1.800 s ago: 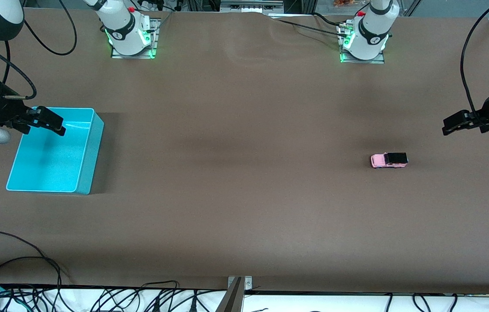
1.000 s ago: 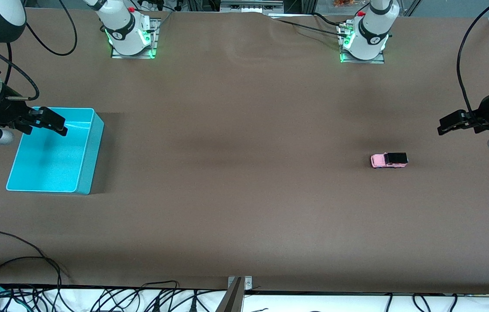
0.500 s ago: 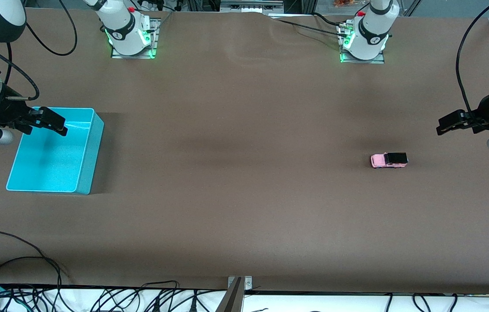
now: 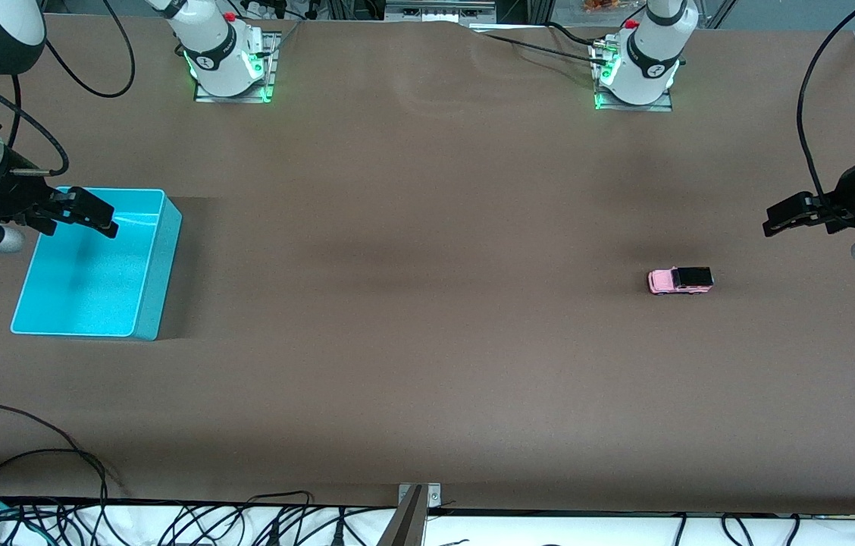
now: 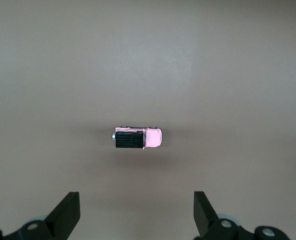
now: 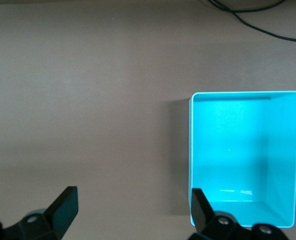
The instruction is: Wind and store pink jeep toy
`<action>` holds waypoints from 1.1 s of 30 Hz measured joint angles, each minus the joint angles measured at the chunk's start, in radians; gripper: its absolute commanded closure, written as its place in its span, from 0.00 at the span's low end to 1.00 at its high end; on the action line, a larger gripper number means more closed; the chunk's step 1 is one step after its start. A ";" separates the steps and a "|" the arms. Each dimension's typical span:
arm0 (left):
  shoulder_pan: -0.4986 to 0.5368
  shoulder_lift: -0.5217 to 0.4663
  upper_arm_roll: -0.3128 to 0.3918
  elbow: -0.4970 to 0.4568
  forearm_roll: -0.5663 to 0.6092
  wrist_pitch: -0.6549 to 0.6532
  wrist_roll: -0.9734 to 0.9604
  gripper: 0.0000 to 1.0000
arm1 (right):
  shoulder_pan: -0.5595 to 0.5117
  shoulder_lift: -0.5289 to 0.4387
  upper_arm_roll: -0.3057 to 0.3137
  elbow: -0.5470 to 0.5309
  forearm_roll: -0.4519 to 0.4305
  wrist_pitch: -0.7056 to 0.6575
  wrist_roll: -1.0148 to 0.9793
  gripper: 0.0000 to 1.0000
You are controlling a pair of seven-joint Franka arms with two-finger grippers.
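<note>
Left gripper (image 4: 774, 220) has crept toward the pink jeep toy (image 4: 680, 280).

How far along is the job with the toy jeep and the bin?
Nothing looks done yet: the small pink jeep toy with a black roof sits untouched on the brown table. The open left gripper hangs near it; the open right gripper hangs over the empty turquoise plastic bin. Winding and storing remain.

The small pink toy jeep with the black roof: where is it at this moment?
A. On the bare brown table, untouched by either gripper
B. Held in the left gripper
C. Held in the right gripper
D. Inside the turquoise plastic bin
A. The small pink toy jeep with the black roof sits alone on the brown table; the left gripper is open and apart from it, and the right gripper is open by the turquoise plastic bin, which is empty.
</note>
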 measured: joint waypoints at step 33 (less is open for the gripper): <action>0.000 0.003 0.000 -0.007 0.000 0.000 0.000 0.00 | 0.001 0.000 0.000 0.001 0.000 -0.033 0.000 0.00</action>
